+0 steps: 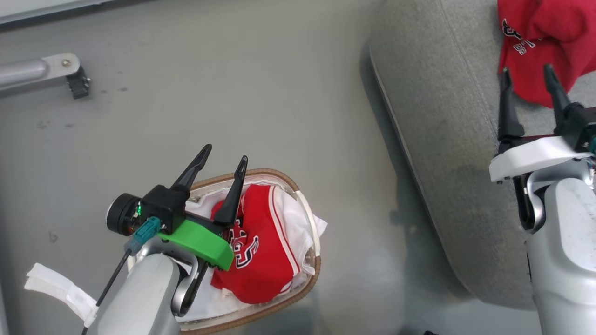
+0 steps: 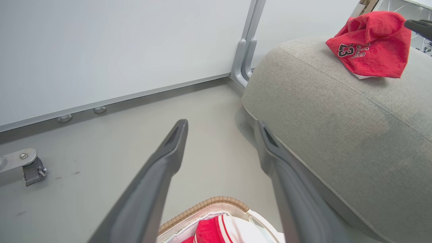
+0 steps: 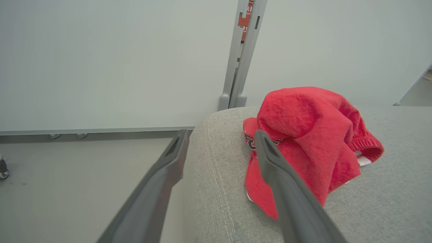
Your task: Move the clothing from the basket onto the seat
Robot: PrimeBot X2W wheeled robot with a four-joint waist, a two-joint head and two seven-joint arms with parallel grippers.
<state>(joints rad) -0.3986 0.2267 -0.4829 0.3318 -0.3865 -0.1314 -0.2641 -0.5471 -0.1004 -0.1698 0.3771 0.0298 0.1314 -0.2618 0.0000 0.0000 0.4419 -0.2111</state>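
One red garment [image 1: 263, 249] with white stripes and black-and-white lettering lies crumpled in the basket [image 1: 311, 278], on its white liner. My left gripper [image 1: 224, 161] hovers open above the basket's far end, nothing between its fingers. A second red garment [image 1: 542, 39] lies bunched on the grey seat [image 1: 447, 139]; it appears in the left wrist view [image 2: 373, 44] and the right wrist view [image 3: 310, 141] too. My right gripper [image 1: 527, 74] stands open just short of that garment, over the seat, holding nothing.
Grey floor [image 1: 233, 93] spreads between the basket and the seat. A metal leg with a caster [image 1: 70, 77] sits at the far left. A white wall with a grey post [image 2: 246, 50] stands behind the seat. A white fabric strip [image 1: 60, 286] lies beside my left forearm.
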